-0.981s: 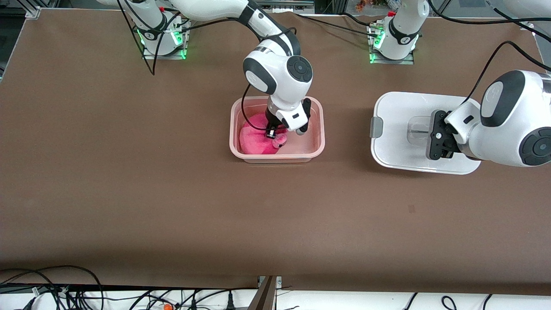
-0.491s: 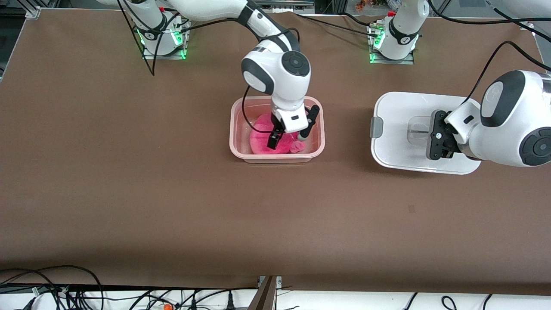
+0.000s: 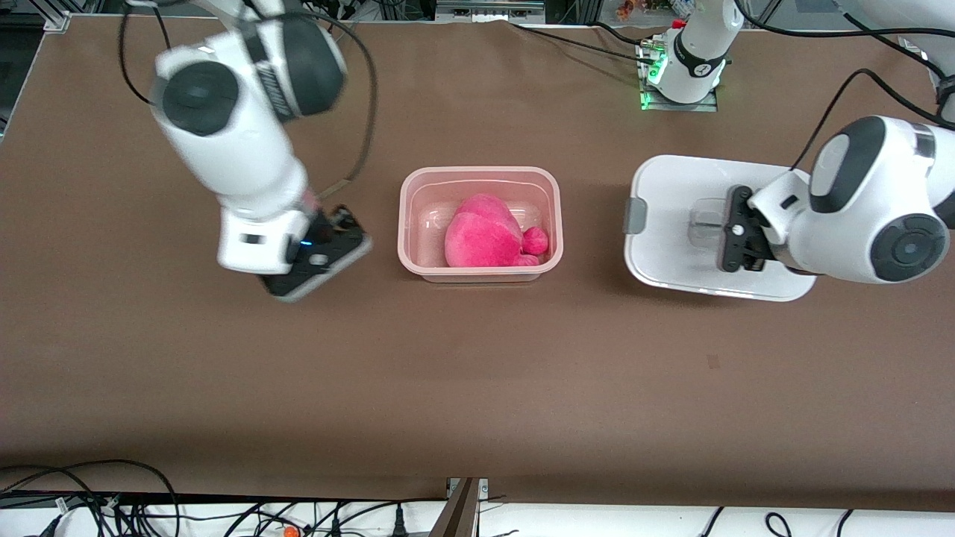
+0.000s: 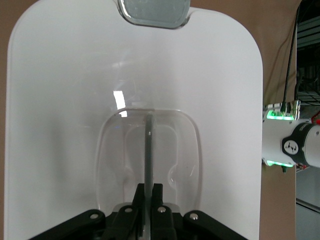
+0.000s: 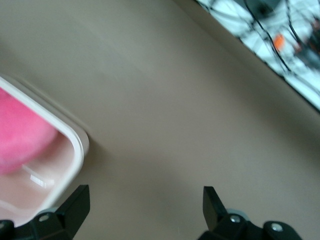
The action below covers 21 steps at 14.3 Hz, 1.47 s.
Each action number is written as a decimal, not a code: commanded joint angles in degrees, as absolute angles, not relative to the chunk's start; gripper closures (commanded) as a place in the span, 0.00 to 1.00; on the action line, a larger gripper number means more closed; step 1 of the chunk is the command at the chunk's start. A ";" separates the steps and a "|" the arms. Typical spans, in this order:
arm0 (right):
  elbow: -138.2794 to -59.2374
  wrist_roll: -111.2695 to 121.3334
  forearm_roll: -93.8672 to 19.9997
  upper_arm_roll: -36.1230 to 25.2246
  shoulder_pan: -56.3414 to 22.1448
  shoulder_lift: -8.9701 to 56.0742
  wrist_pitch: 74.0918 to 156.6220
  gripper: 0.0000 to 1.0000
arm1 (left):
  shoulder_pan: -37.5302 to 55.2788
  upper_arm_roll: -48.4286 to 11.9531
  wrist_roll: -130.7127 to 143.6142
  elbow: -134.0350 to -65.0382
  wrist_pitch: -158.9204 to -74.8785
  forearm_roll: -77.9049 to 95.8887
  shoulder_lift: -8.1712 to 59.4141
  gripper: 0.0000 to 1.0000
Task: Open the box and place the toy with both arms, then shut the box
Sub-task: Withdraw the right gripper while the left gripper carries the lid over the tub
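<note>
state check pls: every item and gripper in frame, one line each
tub: open, lid off, upright on table.
toy: lying inside the tub, released.
lid: off the tub, toward the left arm's end of the table.
left gripper: shut on the lid's clear centre handle.
right gripper: open, empty, over bare table beside the tub.

The toy [image 3: 489, 240] lies in the open box [image 3: 480, 173]; the lid [image 3: 671, 186] sits apart.
</note>
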<state>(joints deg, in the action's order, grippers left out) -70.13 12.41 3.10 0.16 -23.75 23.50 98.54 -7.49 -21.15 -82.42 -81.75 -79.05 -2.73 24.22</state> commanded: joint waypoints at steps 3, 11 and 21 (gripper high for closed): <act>-80.49 11.77 -6.41 -12.10 -24.43 13.47 93.43 0.00 | 5.16 -20.65 -78.76 -78.23 -82.08 0.88 24.78 1.00; -84.64 1.16 -6.86 -21.80 -24.52 5.54 88.16 0.00 | 22.74 -20.57 -52.77 -77.87 -99.46 1.67 32.15 1.00; -85.34 1.84 -5.71 -5.19 -6.52 4.49 87.89 0.00 | 27.60 -20.39 -43.16 -77.96 -109.86 1.23 37.27 1.00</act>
<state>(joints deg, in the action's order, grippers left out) -83.76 1.89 -5.92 -9.46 -11.83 6.60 88.33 26.29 -20.94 -45.15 -79.83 -109.64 0.82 36.60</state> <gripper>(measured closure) 0.000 0.930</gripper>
